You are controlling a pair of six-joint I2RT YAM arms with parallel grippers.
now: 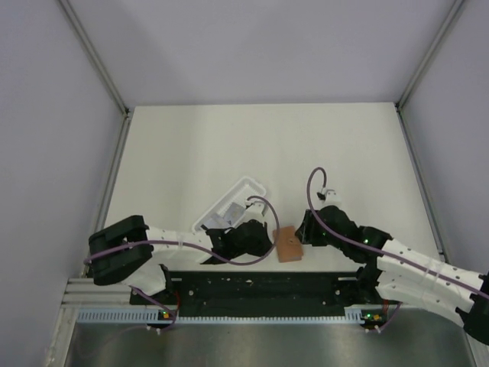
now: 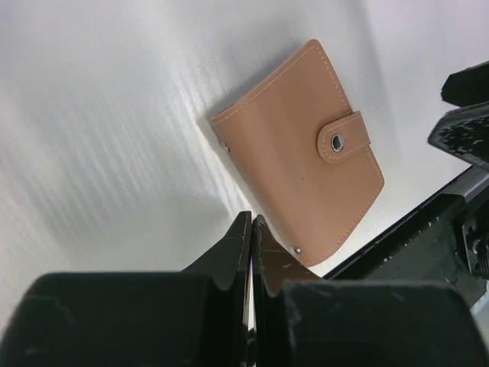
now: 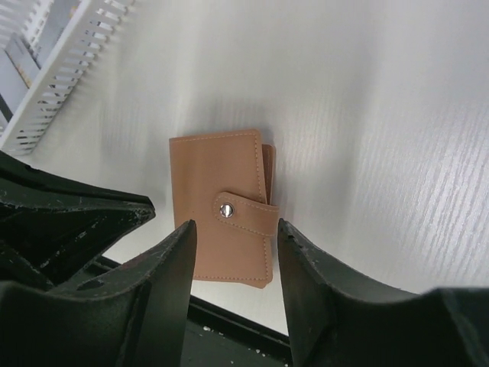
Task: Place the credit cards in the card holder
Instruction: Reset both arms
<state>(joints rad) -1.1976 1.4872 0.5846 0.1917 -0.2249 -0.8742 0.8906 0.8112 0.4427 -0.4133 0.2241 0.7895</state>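
Since the wallet (image 3: 223, 215) lies snapped closed, right gripper (image 3: 234, 237), spread and empty, should straddle it squarely; left gripper (image 2: 250, 229), clenched on nothing, could work the strap (image 2: 341, 139).

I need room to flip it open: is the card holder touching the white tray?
Apart. The right wrist view shows a wide strip of bare table between the card holder and the white tray.

Lab cell: white table (image 1: 229, 145), panelled walls (image 1: 46, 92).
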